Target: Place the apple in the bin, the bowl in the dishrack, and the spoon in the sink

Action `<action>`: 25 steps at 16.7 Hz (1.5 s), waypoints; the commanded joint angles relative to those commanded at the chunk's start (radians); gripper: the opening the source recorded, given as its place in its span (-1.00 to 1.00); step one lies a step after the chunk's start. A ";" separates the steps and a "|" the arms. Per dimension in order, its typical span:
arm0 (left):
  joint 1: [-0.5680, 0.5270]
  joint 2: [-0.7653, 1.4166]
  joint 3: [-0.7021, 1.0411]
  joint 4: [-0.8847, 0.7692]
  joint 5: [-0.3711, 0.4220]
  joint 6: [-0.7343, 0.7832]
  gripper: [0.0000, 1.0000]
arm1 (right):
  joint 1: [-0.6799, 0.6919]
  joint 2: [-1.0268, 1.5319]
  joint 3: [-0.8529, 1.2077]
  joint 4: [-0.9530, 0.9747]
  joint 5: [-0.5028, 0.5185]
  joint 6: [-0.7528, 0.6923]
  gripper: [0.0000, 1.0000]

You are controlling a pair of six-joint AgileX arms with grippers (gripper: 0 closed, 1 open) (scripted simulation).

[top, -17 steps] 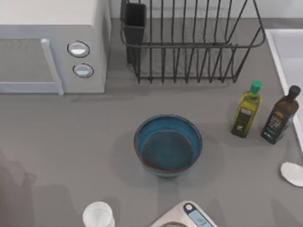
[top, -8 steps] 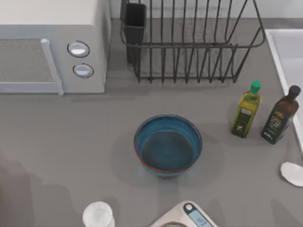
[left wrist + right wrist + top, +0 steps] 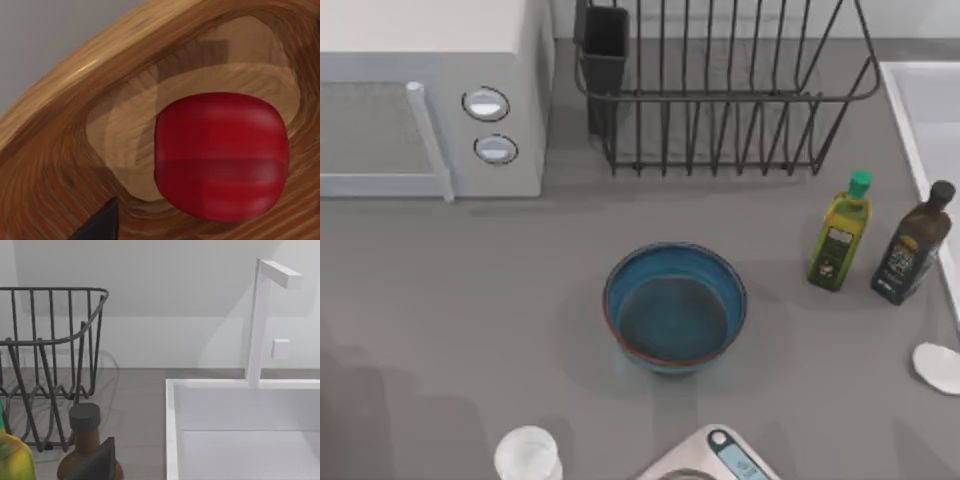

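In the left wrist view the red apple (image 3: 220, 155) lies in the hollow of a brown wooden bin (image 3: 60, 100), close under my left gripper (image 3: 95, 227), of which a dark tip shows. The blue bowl (image 3: 675, 308) stands upright mid-table, in front of the black wire dishrack (image 3: 720, 90). The white spoon (image 3: 936, 367) lies at the table's right edge, in front of the sink (image 3: 905, 130). The right wrist view holds the sink's rim (image 3: 172, 430), the dishrack (image 3: 55, 370) and a dark tip of my right gripper (image 3: 95, 462).
A white microwave (image 3: 430, 100) fills the back left. A green-capped oil bottle (image 3: 840, 235) and a dark bottle (image 3: 910, 245) stand between bowl and sink. A translucent cup (image 3: 528, 455) and a scale (image 3: 710, 455) sit at the front edge. A white faucet (image 3: 257, 325) rises behind the sink.
A faint shadow at the table's front left has shifted slightly. The bowl, spoon, bottles and cup have not moved.
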 joint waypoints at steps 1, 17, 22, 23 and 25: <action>-0.011 -0.030 -0.020 0.024 -0.001 0.024 1.00 | 0.000 0.000 0.000 0.000 0.000 0.000 1.00; -0.390 -1.280 -0.810 0.875 -0.048 0.924 1.00 | 0.000 0.000 0.000 0.000 0.000 0.000 1.00; -0.429 -1.368 -0.879 0.957 -0.053 1.004 1.00 | 0.000 0.000 0.000 0.000 0.000 0.000 1.00; -0.429 -1.368 -0.879 0.957 -0.053 1.004 1.00 | 0.000 0.000 0.000 0.000 0.000 0.000 1.00; -0.429 -1.368 -0.879 0.957 -0.053 1.004 1.00 | 0.000 0.000 0.000 0.000 0.000 0.000 1.00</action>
